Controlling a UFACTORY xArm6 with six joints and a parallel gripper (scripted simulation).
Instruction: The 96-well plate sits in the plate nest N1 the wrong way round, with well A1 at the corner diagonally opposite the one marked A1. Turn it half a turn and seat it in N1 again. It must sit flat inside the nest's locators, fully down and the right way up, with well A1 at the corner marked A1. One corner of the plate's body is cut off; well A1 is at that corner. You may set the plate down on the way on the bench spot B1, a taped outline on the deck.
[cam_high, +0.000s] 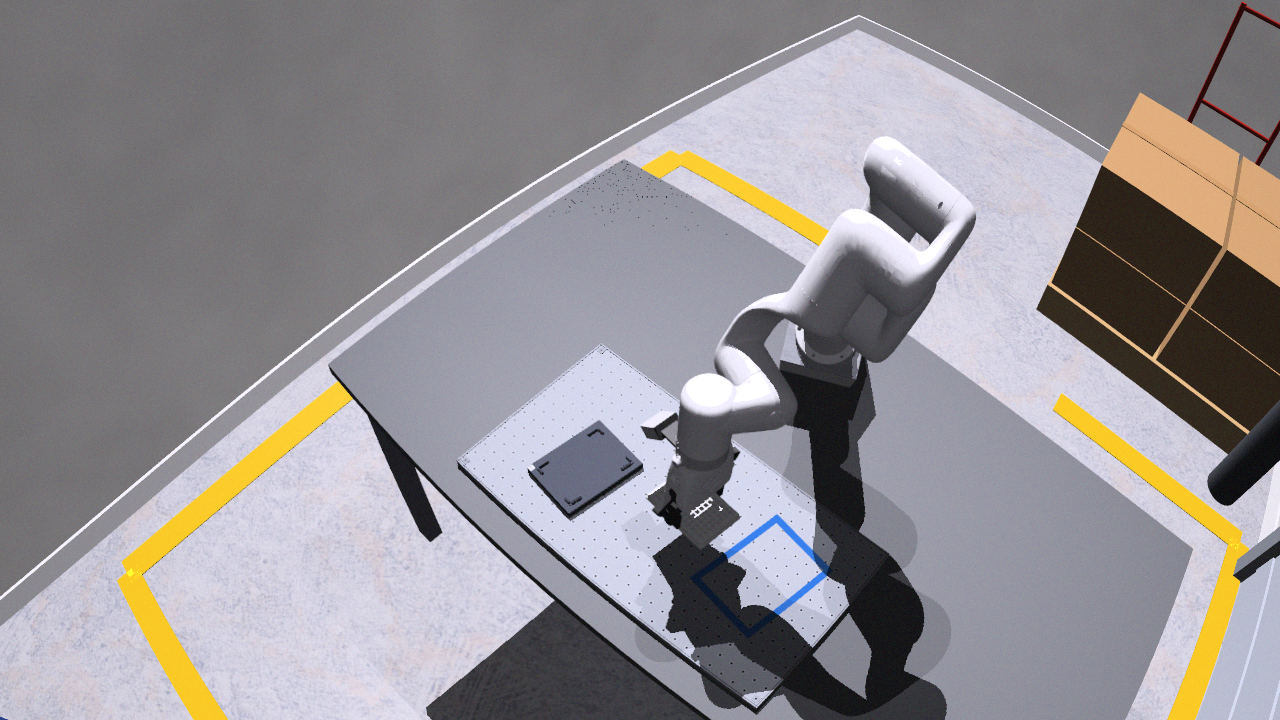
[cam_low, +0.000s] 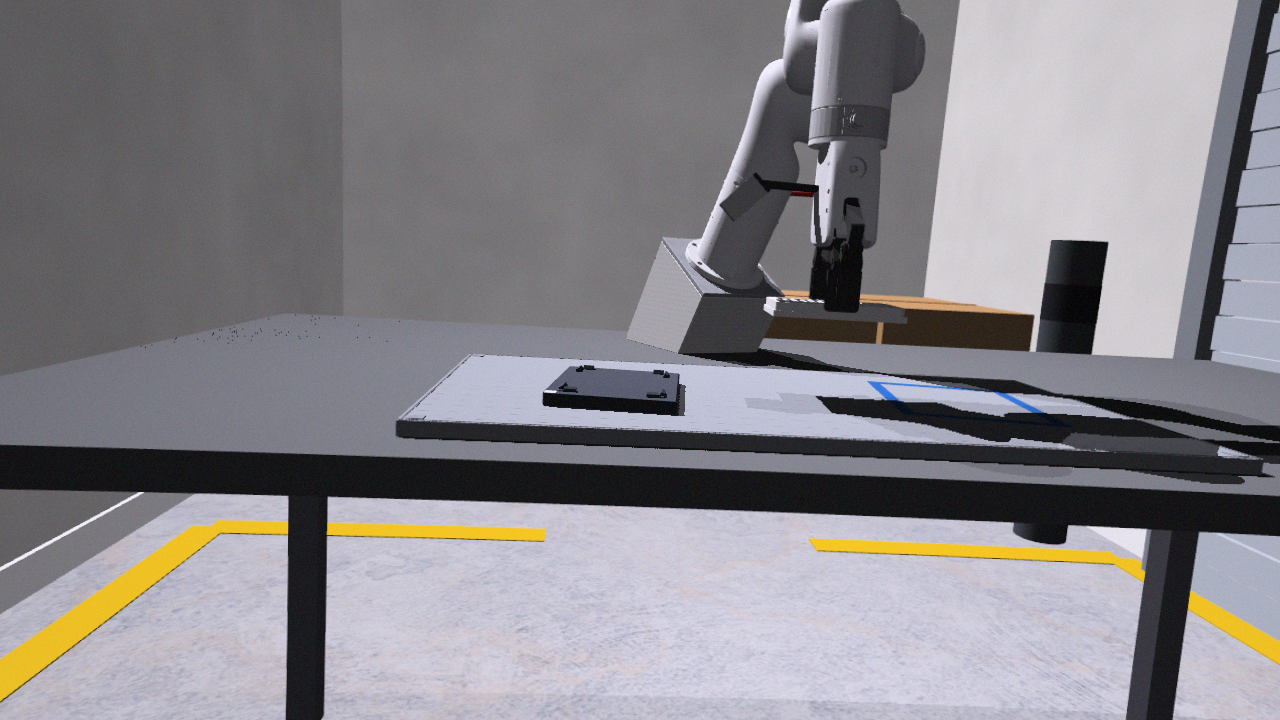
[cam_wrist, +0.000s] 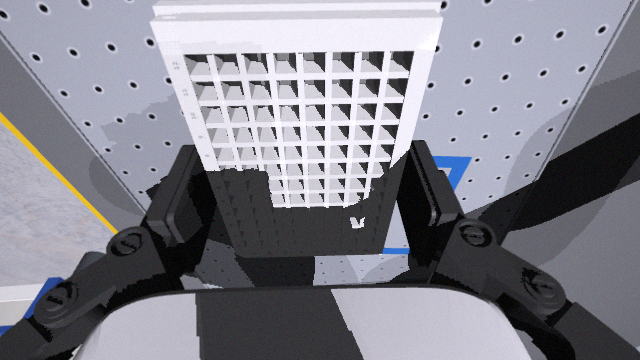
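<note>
While clamped by gripper (cam_wrist: 305, 200), gridded plate (cam_wrist: 300, 115) level.

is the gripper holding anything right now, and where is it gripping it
Yes. The gripper is shut on the 96-well plate, one finger on each long side wall near one end, carrying it in the air above the deck.

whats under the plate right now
Nothing touching it: the plate hangs in the hand, clear of the perforated deck. Past its edge a corner of the blue B1 tape shows. The deck directly below it is covered.
</note>
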